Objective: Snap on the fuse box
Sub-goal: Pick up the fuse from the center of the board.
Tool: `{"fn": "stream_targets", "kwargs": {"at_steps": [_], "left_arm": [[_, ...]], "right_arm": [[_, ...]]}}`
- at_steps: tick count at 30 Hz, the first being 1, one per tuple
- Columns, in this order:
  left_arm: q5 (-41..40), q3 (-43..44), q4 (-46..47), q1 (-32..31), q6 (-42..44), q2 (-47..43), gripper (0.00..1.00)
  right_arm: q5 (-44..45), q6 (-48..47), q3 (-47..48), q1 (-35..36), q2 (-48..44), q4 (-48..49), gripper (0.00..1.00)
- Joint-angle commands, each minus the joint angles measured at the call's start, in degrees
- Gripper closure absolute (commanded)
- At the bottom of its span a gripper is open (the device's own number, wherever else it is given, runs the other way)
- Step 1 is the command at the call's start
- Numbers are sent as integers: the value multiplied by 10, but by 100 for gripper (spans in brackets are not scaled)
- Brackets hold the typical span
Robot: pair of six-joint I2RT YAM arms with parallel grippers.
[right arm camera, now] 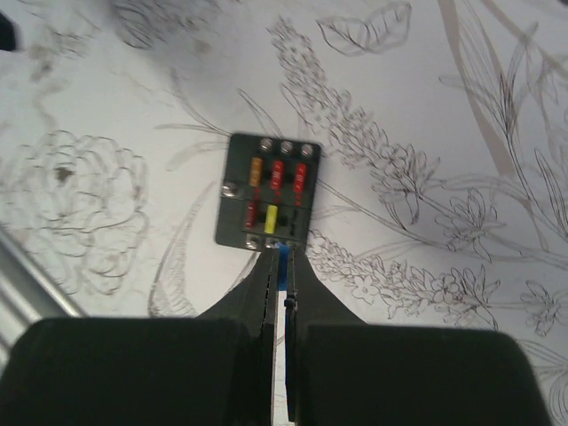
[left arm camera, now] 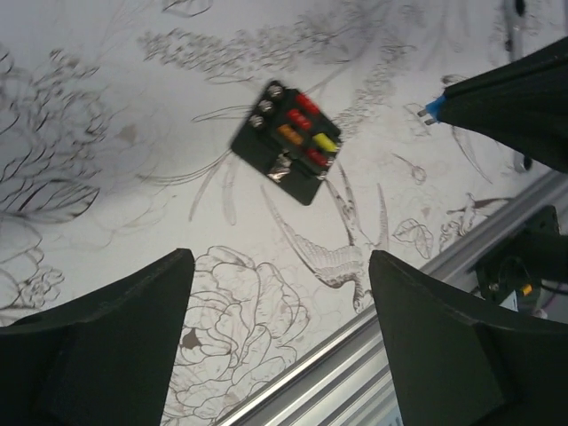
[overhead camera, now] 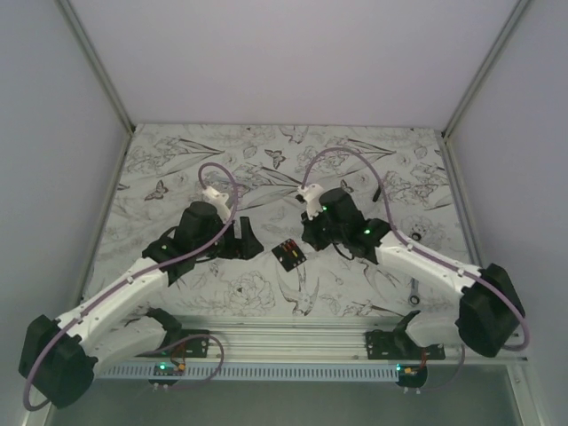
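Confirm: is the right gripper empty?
No, the right gripper is shut on a small blue fuse, its tips up in the air, clear of the fuse box.

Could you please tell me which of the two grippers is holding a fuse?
The right gripper: its jaws are shut on a small blue fuse up in the air; the left gripper is open and empty.

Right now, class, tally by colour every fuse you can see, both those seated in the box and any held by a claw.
Red fuses: 3, seated in the fuse box
Orange fuse: 1, seated
Yellow fuse: 1, seated
Blue fuse: 1, pinched in the right claw
Total: 6
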Motion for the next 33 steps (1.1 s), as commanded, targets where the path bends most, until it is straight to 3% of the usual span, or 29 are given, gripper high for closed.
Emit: {"fn": "stream_targets", "kwargs": {"at_steps": [1, 7, 15, 33], "left_arm": [[-11, -14, -19, 24, -40, 16, 14], [-1, -14, -28, 49, -58, 49, 7], [8, -16, -31, 64, -69, 72, 1], [9, -8, -33, 66, -73, 101, 0]], "right_arm": [[113, 20, 2, 27, 43, 21, 100], [164, 27, 19, 59, 126, 46, 100], [181, 28, 20, 69, 150, 61, 100], [182, 29, 31, 80, 192, 69, 100]]}}
